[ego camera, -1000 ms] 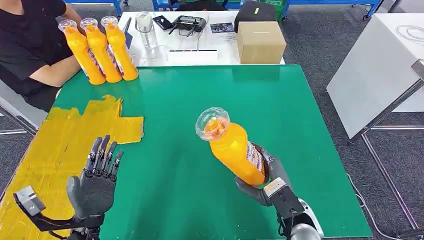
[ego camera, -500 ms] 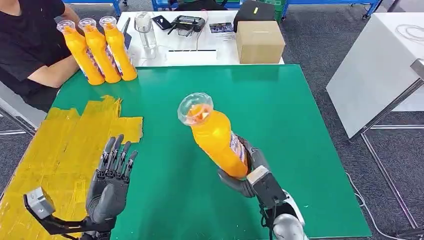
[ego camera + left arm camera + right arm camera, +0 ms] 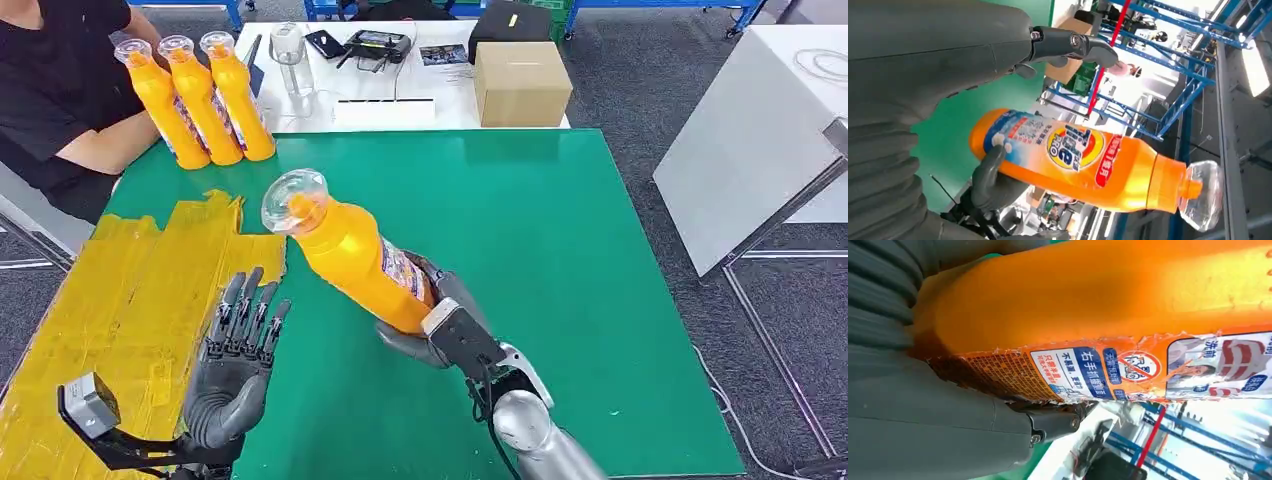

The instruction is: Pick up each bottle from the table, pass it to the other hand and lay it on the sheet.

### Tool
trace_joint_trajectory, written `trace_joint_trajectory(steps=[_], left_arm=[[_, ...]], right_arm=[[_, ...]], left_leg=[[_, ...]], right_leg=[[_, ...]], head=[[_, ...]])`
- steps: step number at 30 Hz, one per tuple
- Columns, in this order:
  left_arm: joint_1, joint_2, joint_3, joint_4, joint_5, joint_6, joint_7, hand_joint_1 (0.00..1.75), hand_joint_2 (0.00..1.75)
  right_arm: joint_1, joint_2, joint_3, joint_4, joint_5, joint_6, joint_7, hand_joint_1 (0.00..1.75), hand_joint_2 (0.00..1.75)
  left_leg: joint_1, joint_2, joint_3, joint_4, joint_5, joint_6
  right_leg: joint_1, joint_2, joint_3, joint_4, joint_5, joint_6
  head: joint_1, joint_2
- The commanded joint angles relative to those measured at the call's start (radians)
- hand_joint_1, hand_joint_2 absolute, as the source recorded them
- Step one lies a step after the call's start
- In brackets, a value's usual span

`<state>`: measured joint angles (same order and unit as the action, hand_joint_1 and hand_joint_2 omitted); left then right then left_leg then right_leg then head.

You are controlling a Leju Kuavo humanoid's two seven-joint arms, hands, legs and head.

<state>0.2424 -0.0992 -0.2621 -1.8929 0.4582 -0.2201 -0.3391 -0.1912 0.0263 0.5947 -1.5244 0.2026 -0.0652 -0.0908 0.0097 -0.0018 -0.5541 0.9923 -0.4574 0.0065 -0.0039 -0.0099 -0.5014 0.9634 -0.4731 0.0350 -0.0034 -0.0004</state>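
Right hand (image 3: 432, 322) grips the base of an orange detergent bottle (image 3: 352, 252), lifted off the table and tilted with its clear cap (image 3: 295, 201) leaning toward the left hand (image 3: 232, 362). Judged: angle offers the body for the handover. Left hand holds nothing, fingers apart and upright, palm facing the bottle, just beside the yellow sheet (image 3: 120, 300). Green table (image 3: 560, 230) below. Three more orange bottles (image 3: 196, 98) stand at the far corner beside a seated person (image 3: 55, 95). Cardboard box (image 3: 520, 83) on the white table behind.
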Motion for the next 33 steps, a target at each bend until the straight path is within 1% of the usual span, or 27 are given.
trace_joint_trajectory(steps=[1,8,10,13,19,28,29,30,33], left_arm=[[-0.032,0.009,0.006,0.038,-0.021,0.006,-0.005,0.0,1.75],[-0.027,-0.005,0.048,0.032,-0.036,0.002,-0.011,0.0,1.75],[-0.031,-0.01,0.054,0.036,-0.037,-0.001,-0.007,0.0,1.75],[-0.04,-0.013,0.057,0.043,-0.041,0.001,-0.005,0.0,1.75],[-0.053,-0.02,0.076,0.064,-0.04,0.009,-0.005,0.0,1.75],[-0.06,-0.015,0.07,0.079,-0.049,0.007,-0.002,0.0,1.75],[-0.061,-0.014,0.071,0.082,-0.05,0.007,-0.003,0.66,1.75],[-0.061,-0.014,0.072,0.082,-0.05,0.006,-0.003,1.75,1.75],[-0.059,-0.017,0.075,0.082,-0.052,0.005,-0.01,1.75,1.75]], right_arm=[[-0.129,0.007,0.142,0.144,0.048,0.02,0.051,1.75,1.75],[-0.124,0.014,0.275,0.151,0.166,0.029,0.088,1.75,1.75],[-0.134,0.019,0.312,0.167,0.176,0.036,0.091,1.75,1.75],[-0.15,0.025,0.36,0.193,0.185,0.054,0.089,1.75,1.75],[-0.158,0.024,0.438,0.176,0.194,0.091,0.059,1.75,1.75],[-0.164,0.022,0.45,0.17,0.191,0.094,0.056,1.75,1.75],[-0.162,0.018,0.446,0.17,0.189,0.093,0.057,1.75,1.75],[-0.161,0.016,0.444,0.168,0.188,0.092,0.057,1.75,1.75],[-0.157,0.009,0.437,0.164,0.187,0.091,0.057,1.75,1.75]], left_leg=[[0.0,0.004,0.002,-0.001,0.0,0.0],[0.0,0.002,0.002,-0.001,0.0,0.0],[0.0,0.003,0.003,-0.001,-0.001,0.0],[0.0,0.002,0.002,-0.001,0.0,0.0],[0.0,0.001,0.001,-0.001,0.0,0.0],[0.001,0.001,0.002,-0.001,0.0,0.0],[0.0,0.0,0.001,-0.001,0.0,0.0],[0.0,0.0,0.002,-0.001,0.0,0.0],[0.0,-0.001,0.0,-0.001,0.001,0.0]], right_leg=[[0.0,0.004,0.0,0.0,0.001,-0.001],[0.0,0.002,0.001,-0.001,0.0,0.0],[0.001,0.004,0.002,-0.001,0.0,-0.001],[0.001,0.003,0.001,-0.001,0.001,0.0],[0.001,0.001,0.0,-0.001,0.0,0.0],[0.001,0.001,0.002,-0.002,0.0,-0.001],[0.0,0.001,0.001,-0.001,0.0,-0.001],[0.001,0.001,0.001,-0.001,0.0,-0.001],[0.0,0.0,0.0,-0.001,0.0,0.0]], head=[[0.0,0.0],[0.0,0.0],[0.0,0.0],[0.0,0.0],[0.0,0.0],[0.0,0.0],[0.0,0.0],[0.0,0.0],[0.0,0.0]])
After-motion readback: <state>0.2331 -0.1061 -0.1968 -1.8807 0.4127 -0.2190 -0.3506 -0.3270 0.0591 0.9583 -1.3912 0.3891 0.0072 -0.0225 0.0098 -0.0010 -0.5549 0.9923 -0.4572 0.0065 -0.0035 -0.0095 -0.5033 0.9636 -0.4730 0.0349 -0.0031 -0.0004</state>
